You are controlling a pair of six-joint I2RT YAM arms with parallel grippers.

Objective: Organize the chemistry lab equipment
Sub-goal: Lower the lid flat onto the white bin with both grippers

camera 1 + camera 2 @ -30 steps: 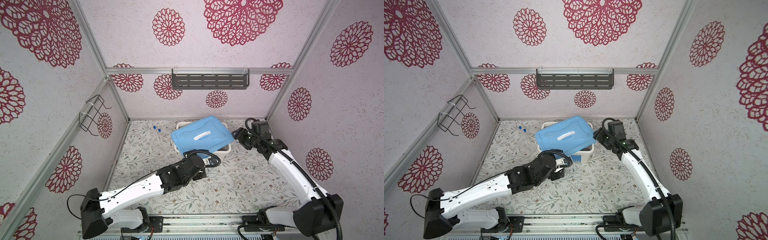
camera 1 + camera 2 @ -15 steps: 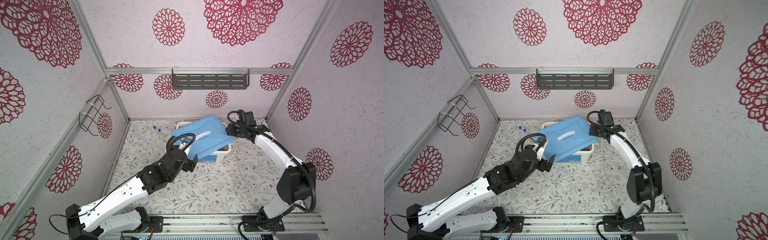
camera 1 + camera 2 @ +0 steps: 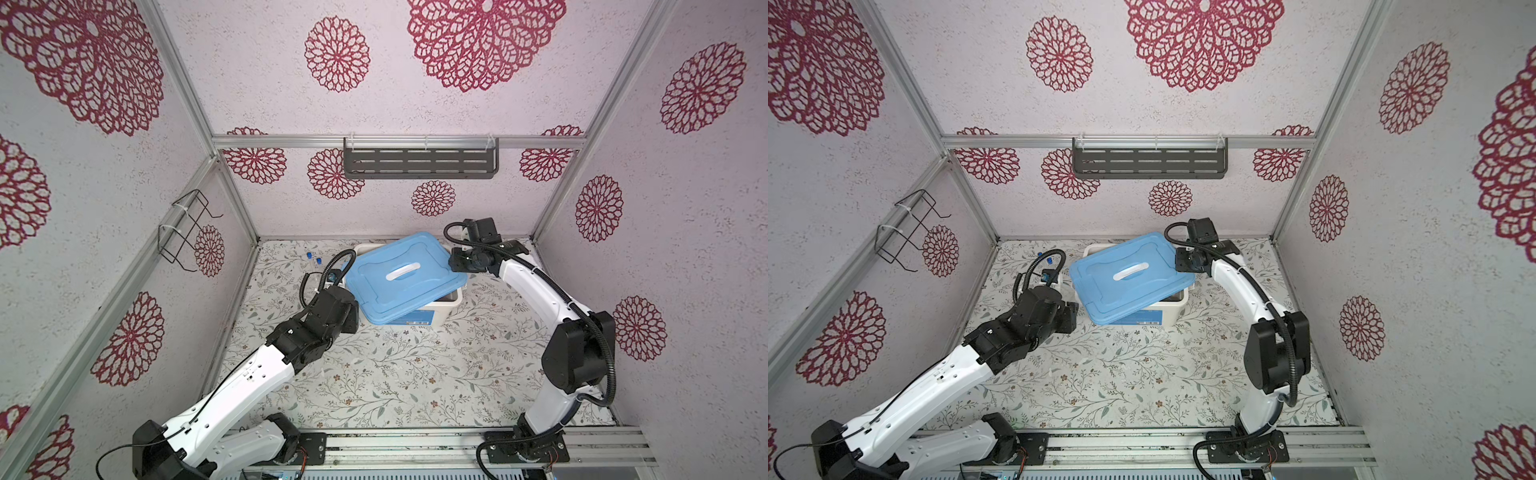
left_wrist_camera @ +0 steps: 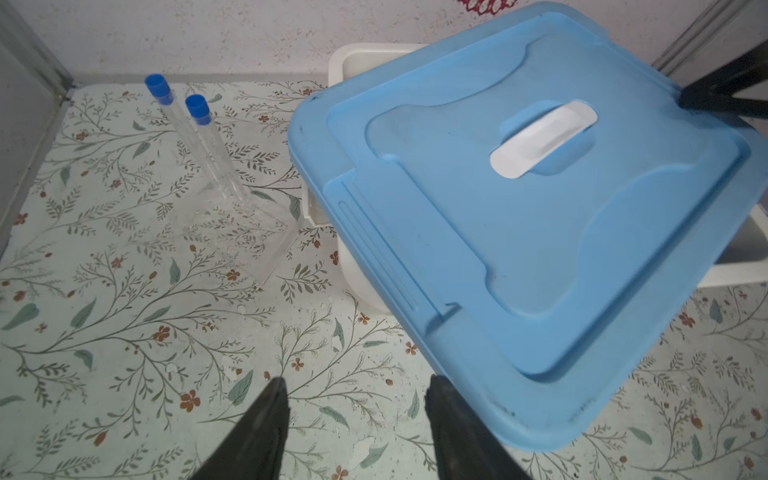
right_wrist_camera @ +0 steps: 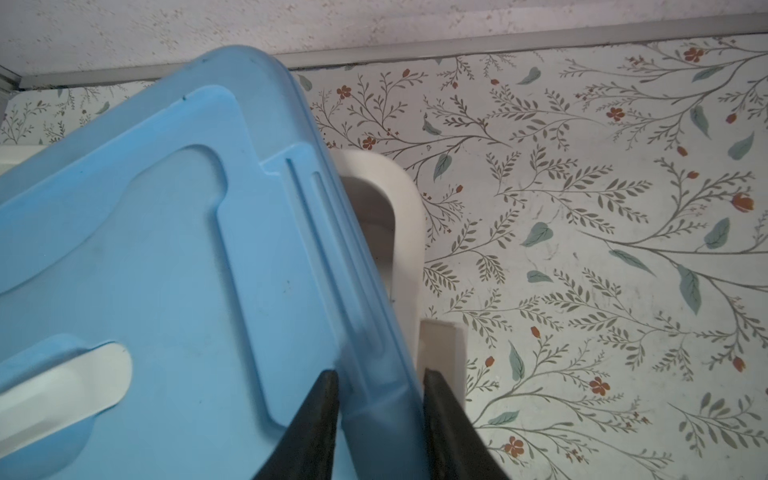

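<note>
Blue-capped clear thin tubes (image 4: 212, 145), upright in a see-through tube holder (image 4: 245, 232) ahead-left of the empty, half-spread left gripper (image 4: 357, 384), look light, slick, breakable, so pinch gently below a cap; right gripper (image 5: 380, 376) straddles the flat blue lid (image 5: 166, 249) at its rim, grip unconfirmed.

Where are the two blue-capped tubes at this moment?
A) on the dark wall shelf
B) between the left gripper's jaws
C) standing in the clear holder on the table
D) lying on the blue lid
C: the left wrist view shows both tubes standing in the clear holder on the table.
</note>
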